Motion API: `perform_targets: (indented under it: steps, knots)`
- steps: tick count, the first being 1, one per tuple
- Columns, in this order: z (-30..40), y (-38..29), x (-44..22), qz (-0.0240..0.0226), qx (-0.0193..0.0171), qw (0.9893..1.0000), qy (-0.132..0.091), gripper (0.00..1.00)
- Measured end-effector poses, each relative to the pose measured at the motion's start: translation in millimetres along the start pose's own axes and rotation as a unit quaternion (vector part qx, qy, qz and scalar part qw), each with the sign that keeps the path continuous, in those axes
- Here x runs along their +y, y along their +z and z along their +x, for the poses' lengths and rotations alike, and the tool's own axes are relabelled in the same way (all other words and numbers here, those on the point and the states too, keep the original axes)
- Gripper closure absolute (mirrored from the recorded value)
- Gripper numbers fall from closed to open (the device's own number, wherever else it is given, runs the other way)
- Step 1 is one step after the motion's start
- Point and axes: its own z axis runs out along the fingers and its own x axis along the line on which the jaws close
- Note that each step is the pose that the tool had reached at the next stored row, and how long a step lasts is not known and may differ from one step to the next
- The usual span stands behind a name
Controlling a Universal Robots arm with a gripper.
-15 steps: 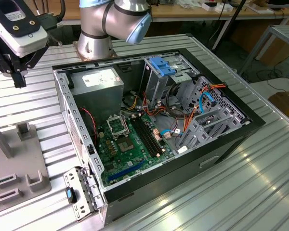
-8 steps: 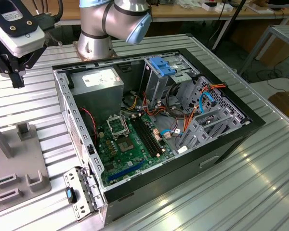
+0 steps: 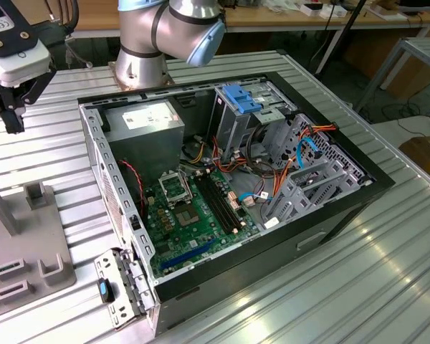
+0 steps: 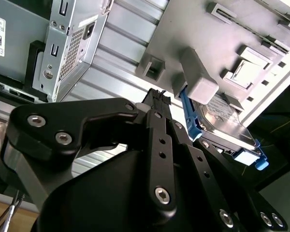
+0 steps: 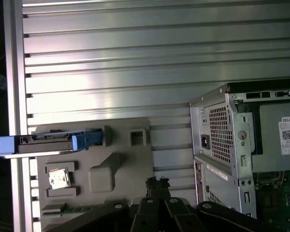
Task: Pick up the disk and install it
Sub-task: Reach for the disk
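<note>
The disk [image 4: 222,126] is a grey metal drive in a bright blue frame. It stands on its edge in a slot of the grey fixture plate [image 4: 193,29], next to a grey post [image 4: 198,79]. In the first wrist view I see the disk [image 5: 43,140] edge-on at the plate's [image 5: 130,169] far end. My gripper [image 4: 157,96] hangs above the ribbed table between the plate and the computer case, apart from the disk. Its black fingers meet at the tips with nothing between them, as the first wrist view [image 5: 157,182] and the exterior view [image 3: 13,118] also show.
The open computer case [image 3: 376,183] lies on the ribbed metal table [image 3: 358,287], with the motherboard, cables and a blue-topped drive cage [image 3: 240,97] inside. The arm's base [image 3: 143,61] stands behind the case. The fixture plate [image 3: 29,244] lies at the exterior view's left.
</note>
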Motion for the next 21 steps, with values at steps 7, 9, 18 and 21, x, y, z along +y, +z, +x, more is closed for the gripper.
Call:
perform_targets:
  steps: [7,9,18,21]
  knots:
    - [16.1,0.0,-1.2,0.0000,0.0000,1.0000,0.000,0.89]
    - [21.2,0.1,-1.5,0.0000,0.0000,1.0000,0.000,0.89]
    - [37.6,0.0,-2.8,0.0000,0.0000,1.0000,0.000,0.89]
    - [37.8,0.1,-2.8,0.0000,0.0000,1.0000,0.000,0.89]
